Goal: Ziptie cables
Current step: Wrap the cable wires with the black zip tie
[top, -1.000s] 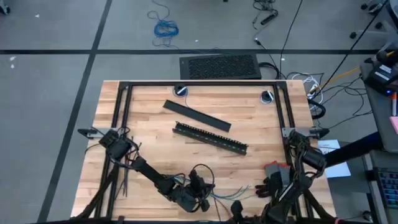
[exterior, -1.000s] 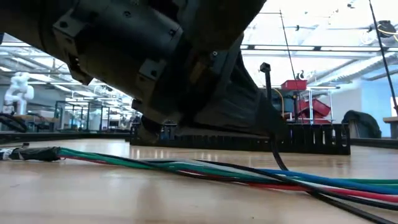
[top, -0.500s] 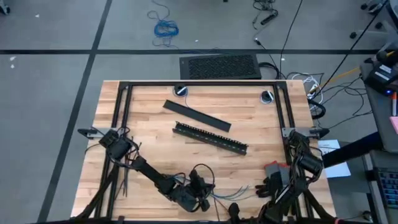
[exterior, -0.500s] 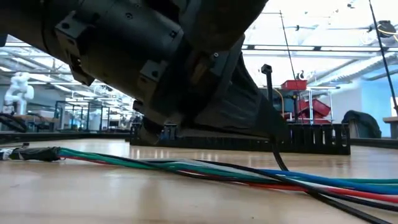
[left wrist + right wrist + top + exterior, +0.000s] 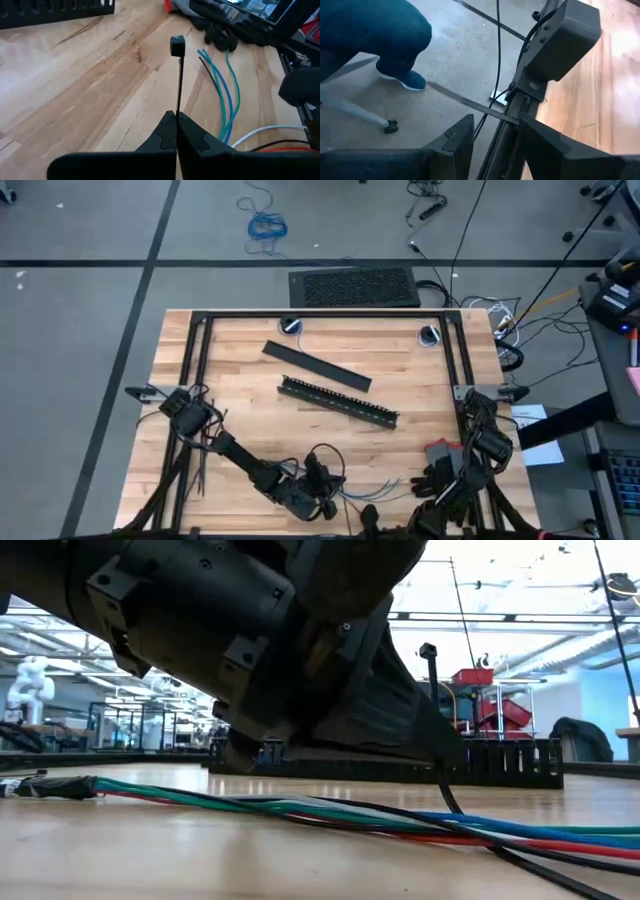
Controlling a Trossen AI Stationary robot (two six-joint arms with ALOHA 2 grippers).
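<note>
The left gripper, low at the table's near edge, is clamped on a ziptie that stands upright, head on top. The cables lie flat on the wood just beside it. They look light and floppy, so grasping mid-bundle seems best; the ziptie looks thin and springy. The right gripper is at the table's near edge, fingers apart.
</note>
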